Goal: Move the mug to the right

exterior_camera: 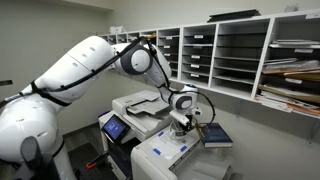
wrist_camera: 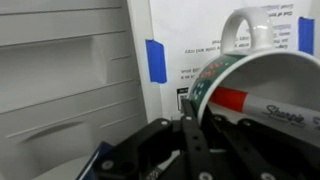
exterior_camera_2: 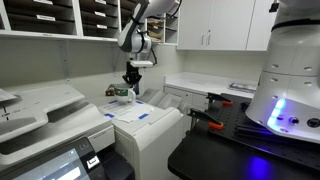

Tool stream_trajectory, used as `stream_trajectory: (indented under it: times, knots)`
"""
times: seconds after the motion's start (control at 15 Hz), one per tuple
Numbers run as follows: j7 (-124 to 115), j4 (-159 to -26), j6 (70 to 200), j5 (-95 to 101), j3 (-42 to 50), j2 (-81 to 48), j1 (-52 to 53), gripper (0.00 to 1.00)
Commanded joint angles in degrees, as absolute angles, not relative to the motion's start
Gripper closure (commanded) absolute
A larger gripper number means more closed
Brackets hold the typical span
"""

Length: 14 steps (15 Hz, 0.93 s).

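The mug is a pale cup with a green patterned outside and its handle toward the top of the wrist view. A red-capped Sharpie marker lies inside it. My gripper is shut on the mug's rim, with one finger against the wall at the rim's left side. In both exterior views the gripper points down over the top of the white printer. The mug shows only as a small shape at the fingertips.
A flat blue-covered book lies on the printer just beside the gripper. White paper sheets fixed with blue tape cover the printer top. Wall mail slots stand behind. A second copier is close by, and a counter runs along the wall.
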<state>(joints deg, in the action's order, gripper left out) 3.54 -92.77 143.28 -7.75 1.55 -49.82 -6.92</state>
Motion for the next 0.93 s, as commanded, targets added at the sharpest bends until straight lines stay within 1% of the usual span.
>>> stream_trajectory:
  times: [0.0,0.27,0.33,0.4,0.47,0.53,0.67,0.73,0.87]
  knots:
    - [-0.8,-87.7,138.3,-5.8,3.4,-52.7,-5.6,0.97]
    - [-2.7,-85.6,136.4,-3.7,5.0,-55.1,-4.1,0.97]
    - [-1.7,-83.3,135.1,-3.4,5.0,-56.7,-5.3,0.97]
    - [-1.9,-82.9,134.8,-3.3,5.2,-57.2,-5.3,0.78]
    - [-1.6,-82.3,134.4,-3.4,5.1,-57.2,-5.6,0.63]
    - [-0.6,-81.7,134.0,-3.8,4.5,-57.5,-6.3,0.57]
    - [1.2,-83.1,134.9,-4.7,3.2,-55.7,-7.6,0.42]
    - [2.9,-84.4,136.0,-5.0,2.3,-54.3,-8.4,0.33]
    - [7.3,-88.2,138.4,-5.7,0.0,-50.3,-9.9,0.19]
